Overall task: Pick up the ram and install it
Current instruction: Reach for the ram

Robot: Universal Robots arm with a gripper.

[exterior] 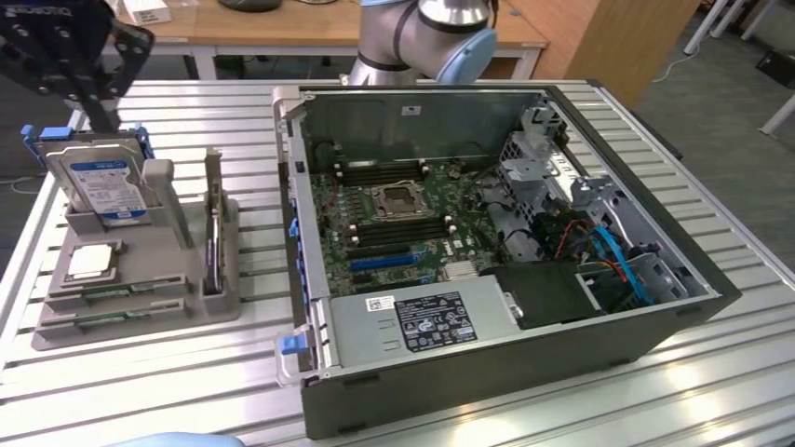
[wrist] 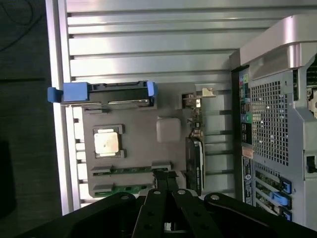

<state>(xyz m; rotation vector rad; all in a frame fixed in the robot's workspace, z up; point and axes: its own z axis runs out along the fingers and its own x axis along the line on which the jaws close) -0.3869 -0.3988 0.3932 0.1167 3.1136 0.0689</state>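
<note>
Nearest on the gray holder (exterior: 162, 279) (wrist: 138, 114), the ram (exterior: 112, 291) (wrist: 130, 171) sits on edge in a slot: long thin green board, narrow, metal clips at the ends. A second stick (exterior: 110, 321) just like it sits in the next slot, closer to the holder's front edge. Just behind them the square silver processor (exterior: 93, 263) (wrist: 107, 141) lies flat. Past that the hard drive (exterior: 106, 186) (wrist: 106, 91) stands upright, with a blue label and blue side rails. An expansion card (exterior: 214, 223) stands on edge along the holder's side facing the case. The gripper (exterior: 110, 126) (wrist: 165, 174) hangs above the holder, clear of the ram, tips pressed together, nothing pinched. In the wrist view the tips point at the ram slots' end. To the exterior view's right the open computer case (exterior: 497, 372) lies on the slatted metal table (exterior: 695, 391), motherboard (exterior: 397, 223) exposed. The arm (exterior: 423, 37) rises behind the case.
</note>
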